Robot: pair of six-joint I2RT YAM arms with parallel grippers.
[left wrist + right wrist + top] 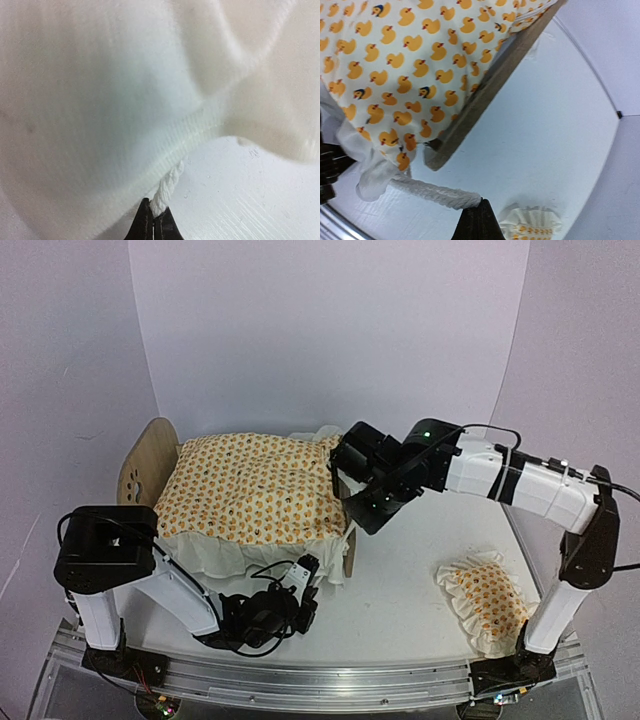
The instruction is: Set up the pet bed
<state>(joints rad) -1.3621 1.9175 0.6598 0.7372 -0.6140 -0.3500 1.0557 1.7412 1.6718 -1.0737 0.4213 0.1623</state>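
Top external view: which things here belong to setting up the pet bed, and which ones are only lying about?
In the job: pet bed; duck-print quilt spread over it; left pincer and right pincer, each shut on a white tie cord.
Lying about: duck-print pillow, alone on the table near the right arm's base, untouched.

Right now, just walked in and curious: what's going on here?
Two robot arms are dressing a small wooden pet bed. The duck-print quilt lies spread over it. The left gripper is shut on a twisted white cord at the bed's near right corner; the right gripper is shut on a white tie cord at the bed's right end. The matching pillow lies on the table, apart from the bed.
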